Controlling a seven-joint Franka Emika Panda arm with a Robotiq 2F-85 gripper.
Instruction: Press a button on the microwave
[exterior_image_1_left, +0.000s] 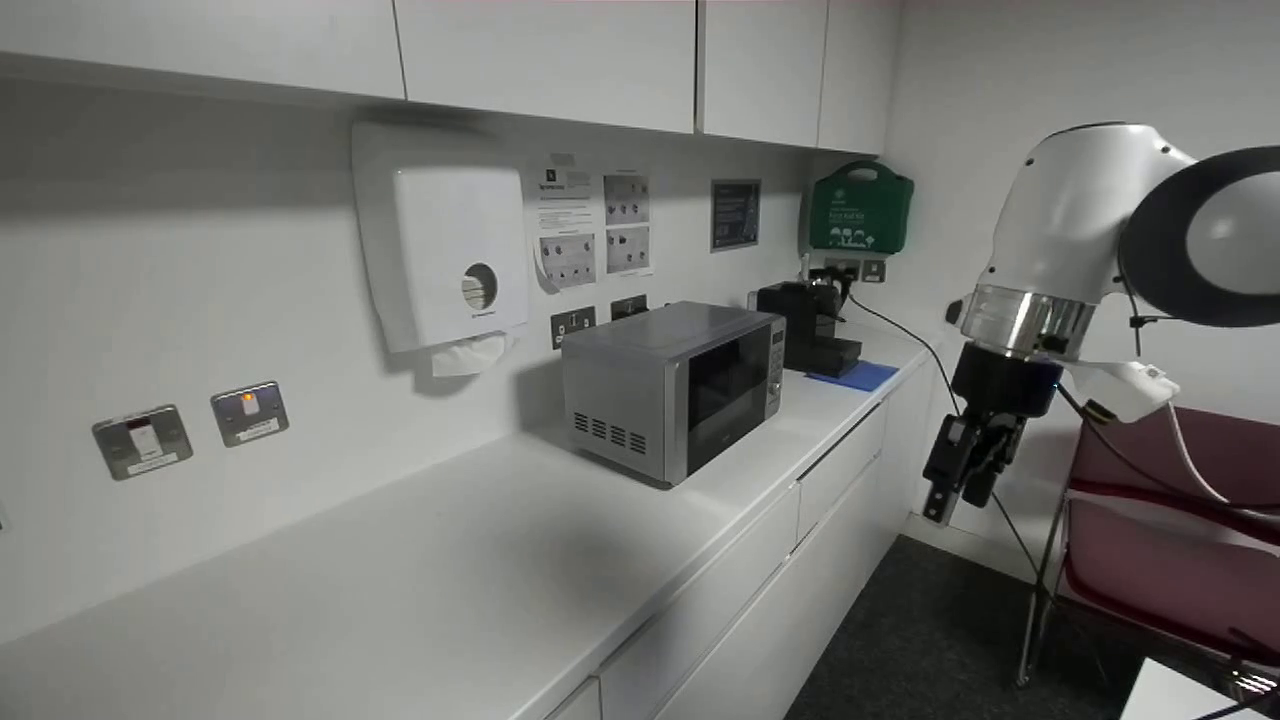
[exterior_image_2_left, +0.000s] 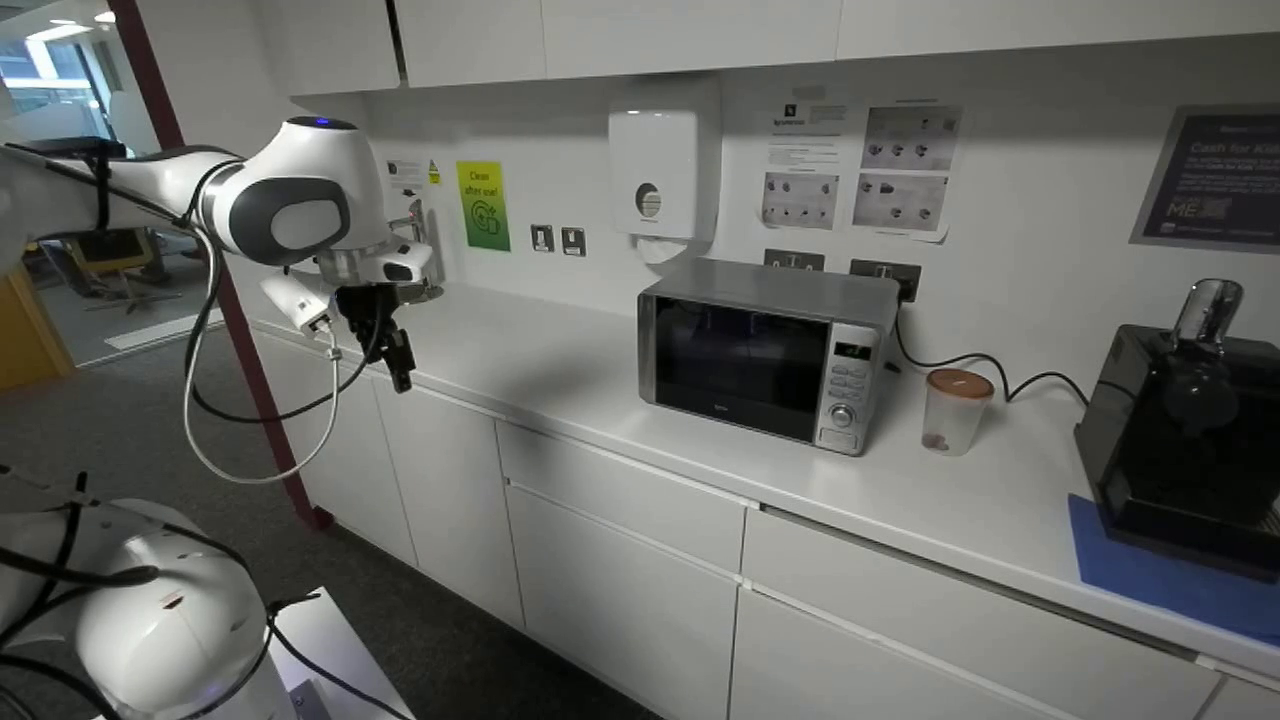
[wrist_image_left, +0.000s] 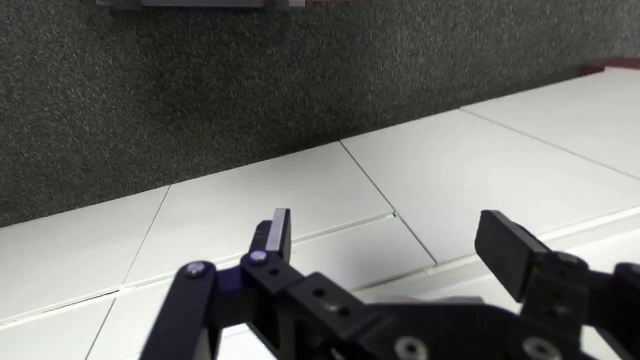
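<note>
Wrist view: the gripper (wrist_image_left: 390, 232) stands wide along the bottom of the frame, its 2 black fingers (wrist_image_left: 502, 250) well apart, with white cabinet fronts (wrist_image_left: 310, 187) seen through the gap and dark carpet (wrist_image_left: 225, 100) across the upper half. In an exterior view the arm (exterior_image_2_left: 285, 195) enters from the left edge, runs roughly level, then bends down at the wrist, so the gripper points down and a little toward the lower right; the arm's lower part (exterior_image_2_left: 165, 600), cables across it, fills the lower left corner. In an exterior view with a red chair (exterior_image_1_left: 1170, 570) at lower right, the gripper hangs right of centre and slants toward the lower left. In both exterior views it is well apart from the microwave (exterior_image_2_left: 750, 360), a silver-grey box standing on the white counter (exterior_image_2_left: 540, 335) near mid-frame. The microwave's control panel (exterior_image_2_left: 848, 390), right of the dark window, carries a lit display, small buttons and 1 round dial. Near its right side stands a clear cup (exterior_image_2_left: 957, 415) with an orange lid; at the right edge, a black machine (exterior_image_2_left: 1180, 440) rests partly on a blue mat (exterior_image_2_left: 1150, 575).
</note>
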